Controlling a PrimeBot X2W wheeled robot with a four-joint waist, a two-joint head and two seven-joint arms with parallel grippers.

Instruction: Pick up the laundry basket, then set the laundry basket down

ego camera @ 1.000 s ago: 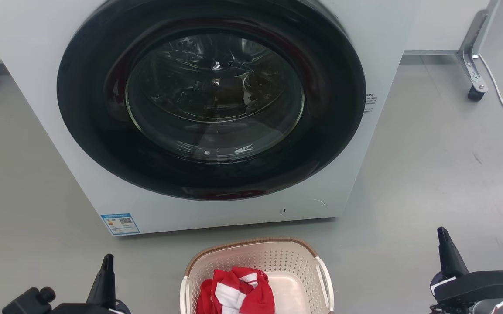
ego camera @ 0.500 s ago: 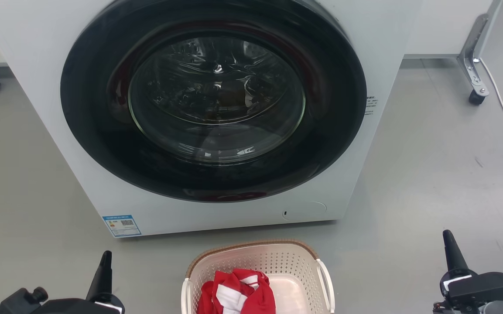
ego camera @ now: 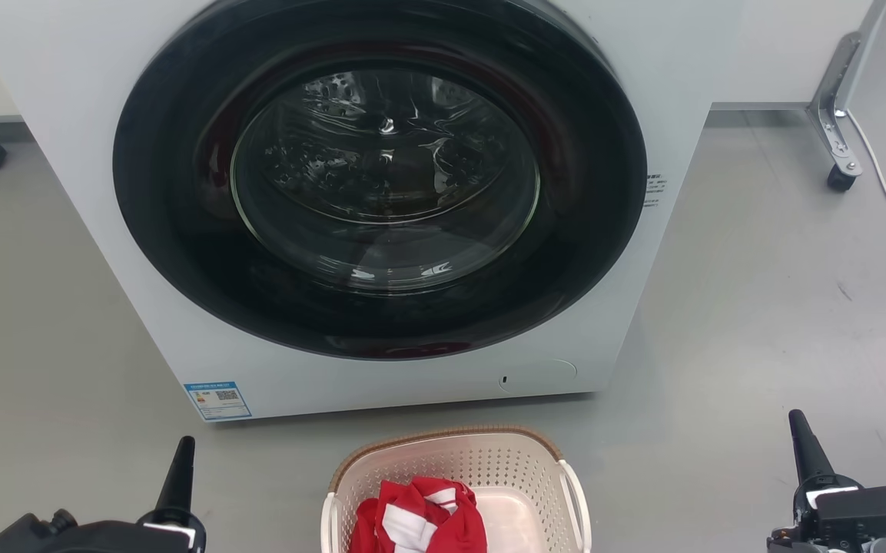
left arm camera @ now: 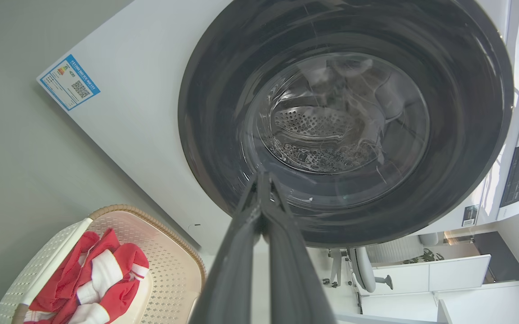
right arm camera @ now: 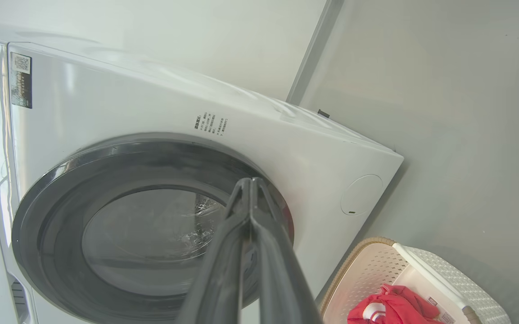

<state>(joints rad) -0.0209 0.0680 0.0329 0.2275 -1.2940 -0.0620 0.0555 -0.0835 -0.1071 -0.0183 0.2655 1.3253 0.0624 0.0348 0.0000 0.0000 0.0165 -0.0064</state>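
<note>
Upward, pinched closed, left tool [ego camera: 183, 452] and right tool [ego camera: 799, 424] flank the laundry basket [ego camera: 489, 467].

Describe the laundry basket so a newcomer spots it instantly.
Find the big white front-loading washing machine on the grey floor. Directly before its round door sits the laundry basket: cream perforated plastic, brown woven-look rim, white side handles, holding a red-and-white cloth.
</note>
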